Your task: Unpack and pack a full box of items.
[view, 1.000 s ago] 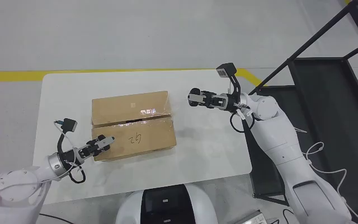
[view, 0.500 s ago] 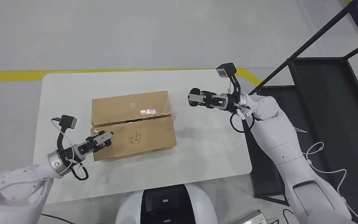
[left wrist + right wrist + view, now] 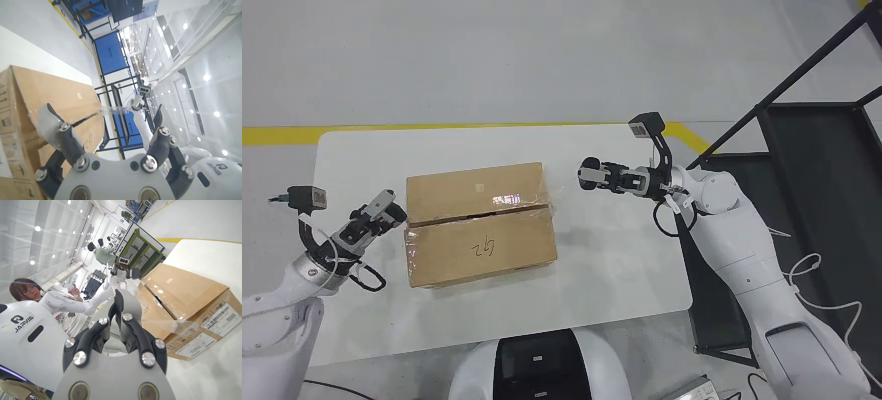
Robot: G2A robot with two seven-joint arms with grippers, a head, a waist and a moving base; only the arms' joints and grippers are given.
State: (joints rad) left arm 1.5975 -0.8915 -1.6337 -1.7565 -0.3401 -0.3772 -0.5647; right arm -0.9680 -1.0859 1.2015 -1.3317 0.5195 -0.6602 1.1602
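A closed brown cardboard box point(image 3: 482, 225) lies in the middle of the white table point(image 3: 622, 270), its top flaps meeting in a seam. My left gripper point(image 3: 385, 212) hangs just off the box's left side, open, with nothing between its fingers; the left wrist view has the gripper point(image 3: 103, 117) with the box point(image 3: 56, 91) behind one finger. My right gripper point(image 3: 592, 175) hovers off the box's far right corner, shut on a strip of clear tape point(image 3: 113, 110) that stretches from the seam to it. In the right wrist view the tape point(image 3: 121, 285) bunches at the gripper point(image 3: 118, 294).
A black metal rack point(image 3: 802, 150) stands off the table's right edge. A yellow line point(image 3: 302, 133) runs along the floor behind the table. Bare table surface lies in front of and to the right of the box.
My left gripper has moved from the box's near left corner to the left and farther back, now beside the box's left side. The right arm and the box have kept still.
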